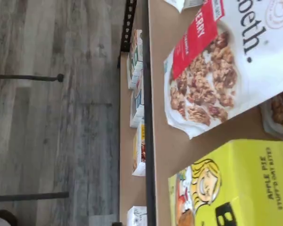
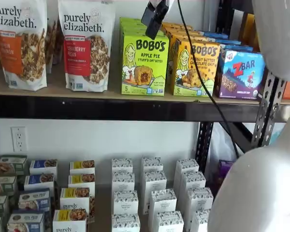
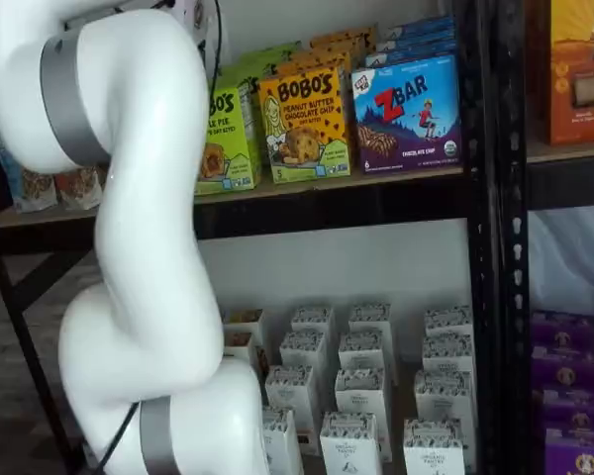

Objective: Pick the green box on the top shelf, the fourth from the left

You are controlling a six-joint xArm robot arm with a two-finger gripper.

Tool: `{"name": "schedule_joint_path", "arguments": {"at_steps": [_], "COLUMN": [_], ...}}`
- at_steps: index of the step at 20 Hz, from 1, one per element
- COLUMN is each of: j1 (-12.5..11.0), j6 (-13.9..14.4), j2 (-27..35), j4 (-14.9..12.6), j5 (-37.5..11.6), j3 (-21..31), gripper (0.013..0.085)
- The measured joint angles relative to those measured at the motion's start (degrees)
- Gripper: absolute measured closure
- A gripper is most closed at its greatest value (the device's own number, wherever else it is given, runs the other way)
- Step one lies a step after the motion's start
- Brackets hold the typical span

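- A shelf view showed the gripper (image 2: 154,18) hanging from above, just over the upper right corner of the green box (image 2: 144,64); its black fingers appeared side-on, so the gap could not be read there, but the jaws stood at their widest and held nothing.
- The green box stood upright at the front edge of the top shelf (image 2: 111,108), between a Purely Elizabeth cranberry pecan bag (image 2: 86,44) and the yellow-orange Bobo's box (image 2: 195,67), which it touched or nearly touched.
- In the wrist view the green box (image 1: 236,186) filled one corner, its face and top both in sight.
- The step in hand appeared to be the approach: no contact yet.
- The next move seemingly called for centring the open fingers over the carton's sides, lowering without nudging the neighbouring carton, then closing.
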Motion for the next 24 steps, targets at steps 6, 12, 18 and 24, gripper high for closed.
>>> {"name": "schedule_joint_path", "arguments": {"at_steps": [6,12,18,24], "j1": [-0.6,-1.2,-1.7,-1.9], "j6": [-0.7,-1.4,-2.1,-2.5], "j2": [2.5,4.8,6.3,7.8], "j4": [-0.5,-0.9,-1.3,-1.8], "j5": [-0.3,0.4,1.2,1.6], "j3": [-2.3,-4.3,-5.6,-6.7], "gripper": [0.0130,0.0130,0.0130,0.0130]}}
